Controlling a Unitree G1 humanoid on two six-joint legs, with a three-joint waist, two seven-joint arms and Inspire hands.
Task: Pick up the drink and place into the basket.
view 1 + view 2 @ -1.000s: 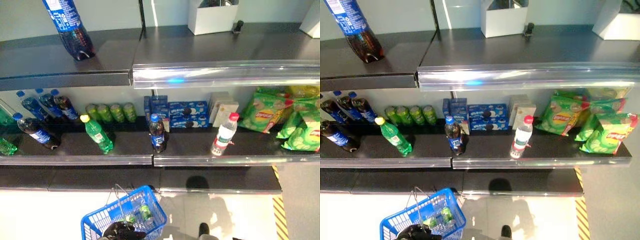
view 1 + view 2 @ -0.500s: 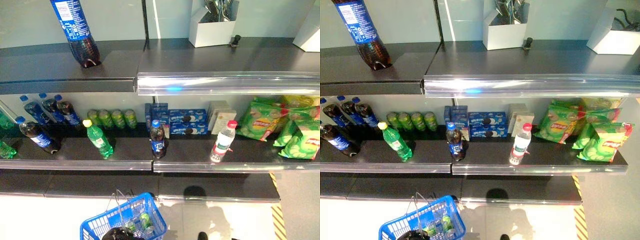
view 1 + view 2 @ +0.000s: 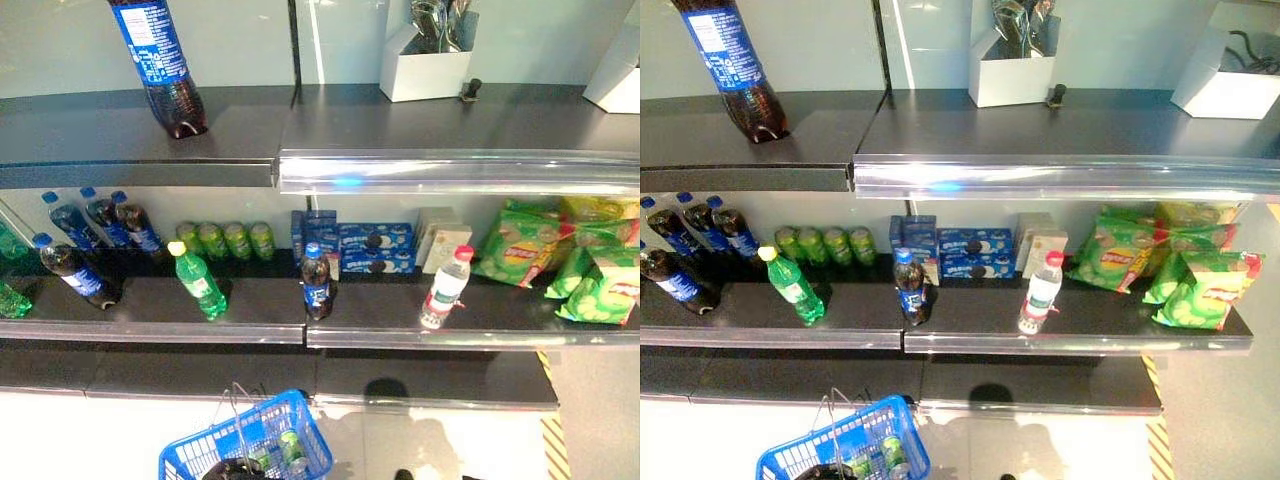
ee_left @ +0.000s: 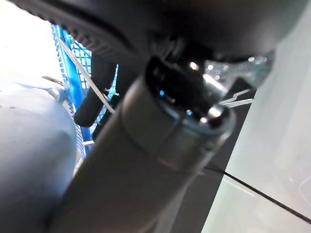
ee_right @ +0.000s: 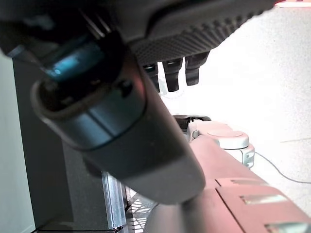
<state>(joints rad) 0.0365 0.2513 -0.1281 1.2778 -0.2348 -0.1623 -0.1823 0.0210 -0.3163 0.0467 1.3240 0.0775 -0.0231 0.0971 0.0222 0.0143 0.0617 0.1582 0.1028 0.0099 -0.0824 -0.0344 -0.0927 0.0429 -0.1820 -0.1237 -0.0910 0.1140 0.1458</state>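
Top shelf: large dark cola bottle with blue label (image 3: 732,68); white open box (image 3: 1012,70).
Middle shelf, left to right: dark cola bottles (image 3: 685,245), green plastic bottle (image 3: 792,286), green cans (image 3: 827,245), small cola bottle (image 3: 910,288), blue biscuit boxes (image 3: 975,252), clear water bottle with red cap (image 3: 1041,293), green crisp bags (image 3: 1165,265).
Floor: blue plastic basket with wire handles (image 3: 845,450), holding two green cans (image 3: 878,459).
Left hand (image 3: 825,472): dark shape at the basket's near rim, fingers unclear.

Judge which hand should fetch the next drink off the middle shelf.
Probably the right. The left hand is curled round the blue basket's handle, while the right hand hangs empty, fingers straight, free for the cola bottle.
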